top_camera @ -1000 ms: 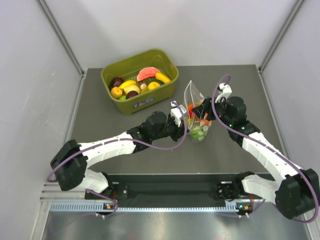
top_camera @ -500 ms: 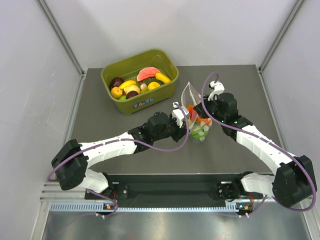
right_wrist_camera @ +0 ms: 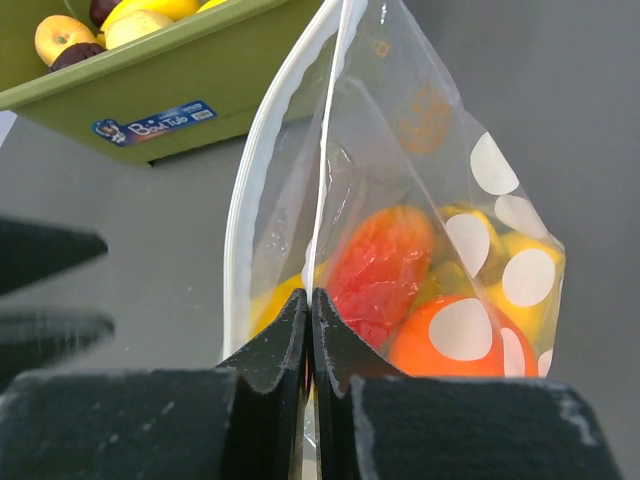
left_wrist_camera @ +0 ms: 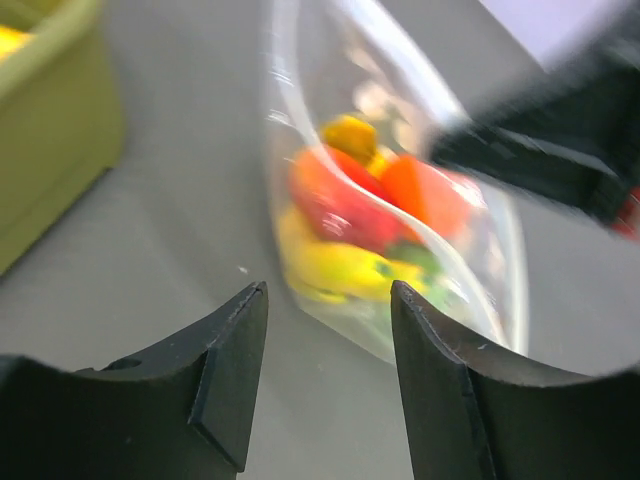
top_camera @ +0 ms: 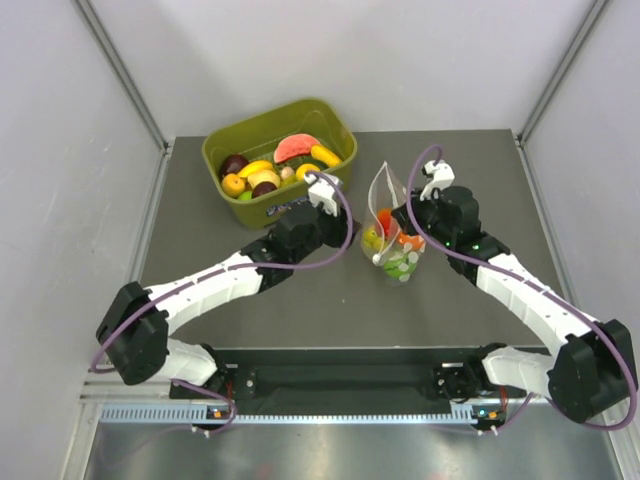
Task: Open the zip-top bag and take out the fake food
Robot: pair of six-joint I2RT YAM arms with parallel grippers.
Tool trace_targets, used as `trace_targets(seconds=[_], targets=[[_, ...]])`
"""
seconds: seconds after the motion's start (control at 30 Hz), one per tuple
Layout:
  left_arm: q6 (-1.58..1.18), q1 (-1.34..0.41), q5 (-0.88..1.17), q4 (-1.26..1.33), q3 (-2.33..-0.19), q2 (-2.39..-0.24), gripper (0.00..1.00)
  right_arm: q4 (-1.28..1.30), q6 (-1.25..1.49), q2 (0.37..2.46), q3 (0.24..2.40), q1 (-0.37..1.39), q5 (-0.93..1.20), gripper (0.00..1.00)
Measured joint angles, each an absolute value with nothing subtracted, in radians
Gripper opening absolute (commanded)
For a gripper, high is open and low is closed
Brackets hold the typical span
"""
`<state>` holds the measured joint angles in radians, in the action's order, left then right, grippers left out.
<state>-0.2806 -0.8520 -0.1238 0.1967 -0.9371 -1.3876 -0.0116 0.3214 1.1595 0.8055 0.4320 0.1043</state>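
The zip-top bag (top_camera: pixel 388 215) stands upright on the dark table, clear with white oval dots (right_wrist_camera: pixel 495 165). The fake food (top_camera: pixel 386 242) lies inside it: a red piece (right_wrist_camera: pixel 385 265), an orange piece (right_wrist_camera: pixel 450 335) and yellow pieces (left_wrist_camera: pixel 340 268). My right gripper (right_wrist_camera: pixel 311 295) is shut on one thin edge of the bag's top, and the other zip strip (right_wrist_camera: pixel 262 190) hangs apart to its left. My left gripper (left_wrist_camera: pixel 328 300) is open and holds nothing. It hovers a short way left of the bag (left_wrist_camera: pixel 400 200), between it and the tub.
An olive-green tub (top_camera: pixel 280 165) full of toy fruit, with a pink watermelon slice (top_camera: pixel 296 147) and dark purple fruit (top_camera: pixel 234 164), sits at the back left of the table. Its wall (left_wrist_camera: pixel 50 150) is close to my left gripper. Grey walls surround the table.
My left gripper has opened, let go of the bag and drawn back left toward the tub. My right gripper has shut on the bag's top edge.
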Motion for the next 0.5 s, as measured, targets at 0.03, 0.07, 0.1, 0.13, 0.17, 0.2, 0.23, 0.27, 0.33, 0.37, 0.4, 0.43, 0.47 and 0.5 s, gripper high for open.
trace_targets(seconds=[0.03, 0.07, 0.1, 0.13, 0.17, 0.2, 0.23, 0.27, 0.33, 0.37, 0.4, 0.43, 0.47, 0.5], targets=[[-0.305, -0.832, -0.118, 0.203, -0.937, -1.388, 0.57, -0.011, 0.321, 1.158, 0.805, 0.432, 0.104, 0.0], [-0.333, -0.807, -0.113, 0.21, -0.937, -1.388, 0.56, -0.011, 0.318, 1.156, 0.805, 0.432, 0.103, 0.0], [-0.356, -0.788, -0.104, 0.217, -0.937, -1.388, 0.56, -0.012, 0.317, 1.155, 0.804, 0.432, 0.102, 0.0], [-0.378, -0.773, -0.094, 0.227, -0.937, -1.39, 0.56, -0.013, 0.315, 1.151, 0.798, 0.432, 0.101, 0.0], [-0.4, -0.763, -0.085, 0.239, -0.937, -1.393, 0.55, -0.011, 0.315, 1.148, 0.795, 0.432, 0.101, 0.0], [-0.414, -0.759, -0.075, 0.247, -0.937, -1.397, 0.55, -0.009, 0.314, 1.147, 0.792, 0.432, 0.101, 0.0], [-0.426, -0.758, -0.062, 0.257, -0.937, -1.403, 0.55, -0.007, 0.313, 1.146, 0.791, 0.432, 0.101, 0.0], [-0.44, -0.758, -0.045, 0.268, -0.937, -1.412, 0.55, -0.007, 0.313, 1.146, 0.791, 0.432, 0.101, 0.0], [-0.461, -0.759, -0.015, 0.287, -0.937, -1.431, 0.54, -0.007, 0.313, 1.146, 0.791, 0.432, 0.101, 0.0], [-0.471, -0.759, -0.005, 0.297, -0.937, -1.44, 0.54, -0.007, 0.311, 1.145, 0.791, 0.432, 0.101, 0.0], [-0.479, -0.76, 0.011, 0.308, -0.939, -1.452, 0.54, -0.007, 0.309, 1.145, 0.791, 0.432, 0.101, 0.0], [-0.487, -0.76, 0.023, 0.315, -0.942, -1.464, 0.53, -0.007, 0.308, 1.145, 0.791, 0.432, 0.101, 0.0], [-0.493, -0.76, 0.037, 0.318, -0.95, -1.475, 0.53, -0.007, 0.307, 1.145, 0.791, 0.432, 0.102, 0.0], [-0.501, -0.76, 0.049, 0.327, -0.96, -1.492, 0.53, -0.007, 0.307, 1.145, 0.791, 0.432, 0.101, 0.0]])
